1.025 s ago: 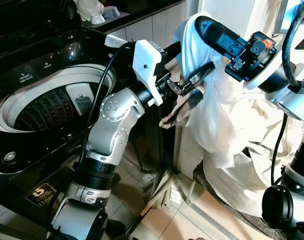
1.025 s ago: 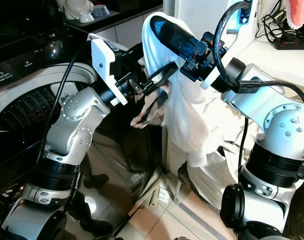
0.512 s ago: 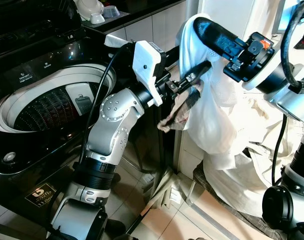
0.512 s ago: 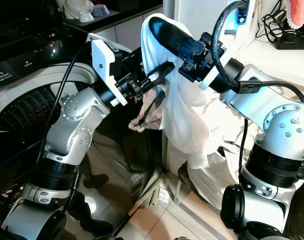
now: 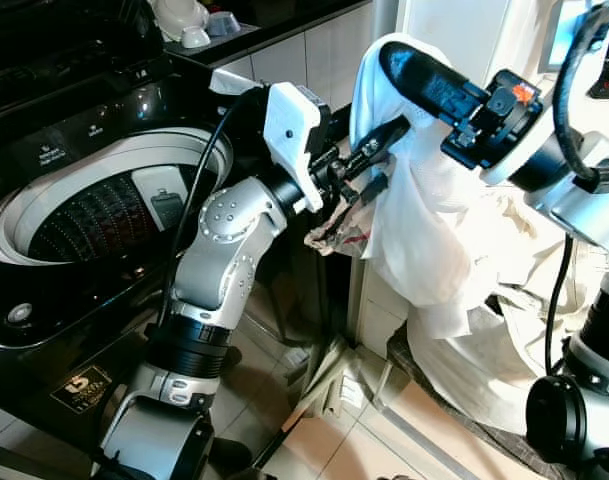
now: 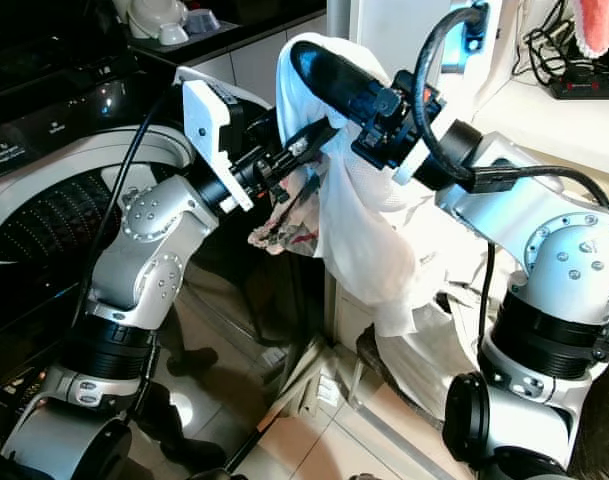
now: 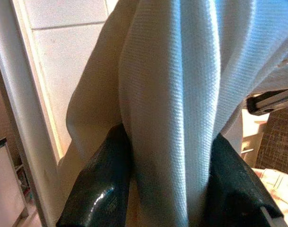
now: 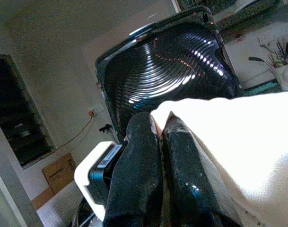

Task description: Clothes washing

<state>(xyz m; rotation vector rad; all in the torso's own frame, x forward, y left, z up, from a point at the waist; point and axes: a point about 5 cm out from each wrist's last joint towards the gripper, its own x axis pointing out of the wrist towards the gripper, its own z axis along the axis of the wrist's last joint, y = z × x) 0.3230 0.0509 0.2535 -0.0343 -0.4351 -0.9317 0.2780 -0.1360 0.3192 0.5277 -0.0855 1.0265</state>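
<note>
A white garment [image 5: 424, 230] hangs draped over my right gripper [image 5: 399, 62], held high at the right of the washing machine. In the right wrist view its fingers [image 8: 139, 156] are shut on the garment's edge. My left gripper [image 5: 376, 150] reaches in from the left and is open around a fold of the same white cloth [image 7: 172, 94]. A small patterned cloth [image 5: 336, 228] dangles just below the left gripper. The top-loading washing machine [image 5: 24, 190] stands at the left, its drum [image 5: 94, 215] uncovered and its lid [image 8: 167, 71] up.
A heap of pale laundry [image 5: 484, 350] sits low at the right beneath the hanging garment. White cups [image 5: 189, 25] stand on the dark counter behind the washer. A power strip [image 6: 584, 85] lies on the right counter. Papers [image 5: 334, 385] lie on the tiled floor.
Both grippers have shifted a little to the left, toward the washer, the right one carrying the white garment. The patterned cloth has swung slightly left.
</note>
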